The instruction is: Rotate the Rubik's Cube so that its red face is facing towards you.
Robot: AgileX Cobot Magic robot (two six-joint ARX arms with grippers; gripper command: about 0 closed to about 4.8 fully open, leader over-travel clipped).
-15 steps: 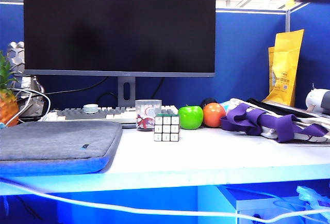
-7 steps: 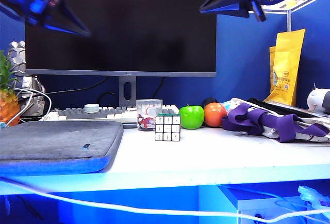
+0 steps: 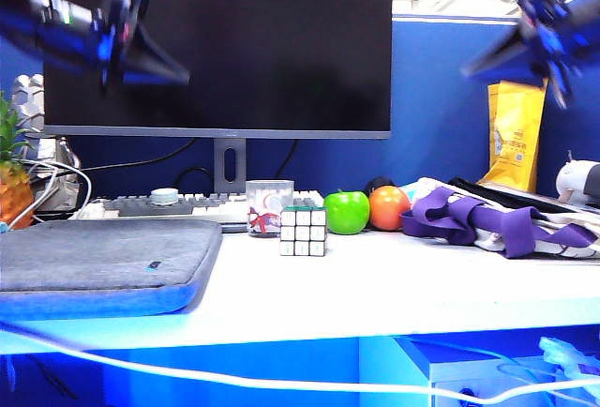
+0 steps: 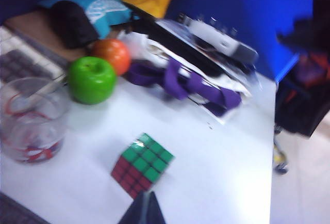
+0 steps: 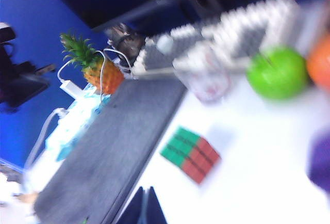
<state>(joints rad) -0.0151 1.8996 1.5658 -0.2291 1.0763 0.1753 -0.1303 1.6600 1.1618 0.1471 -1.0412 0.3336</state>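
Observation:
The Rubik's Cube (image 3: 303, 232) stands on the white desk in front of a glass cup, its white face turned to the exterior camera. In the left wrist view the cube (image 4: 143, 164) shows a green top and its red face (image 4: 129, 176). The right wrist view shows the cube (image 5: 190, 154) with green and red sides, blurred. My left gripper (image 3: 178, 76) hangs high at the upper left before the monitor, shut and empty (image 4: 148, 199). High at the upper right hangs my right gripper (image 3: 472, 69), also shut and empty (image 5: 146, 193). Both are far above the cube.
A clear glass cup (image 3: 269, 208), green apple (image 3: 347, 213) and orange ball (image 3: 388, 208) stand behind the cube. A grey sleeve (image 3: 103, 262) covers the desk's left. Purple straps (image 3: 502, 222) lie right. Keyboard (image 3: 178, 206) and monitor (image 3: 217, 46) stand at the back, a pineapple (image 3: 13, 177) far left.
Both arms have come into view from above. The left gripper has dropped lower at the upper left; the right gripper has swung from the top centre to the far right. The cube has not moved.

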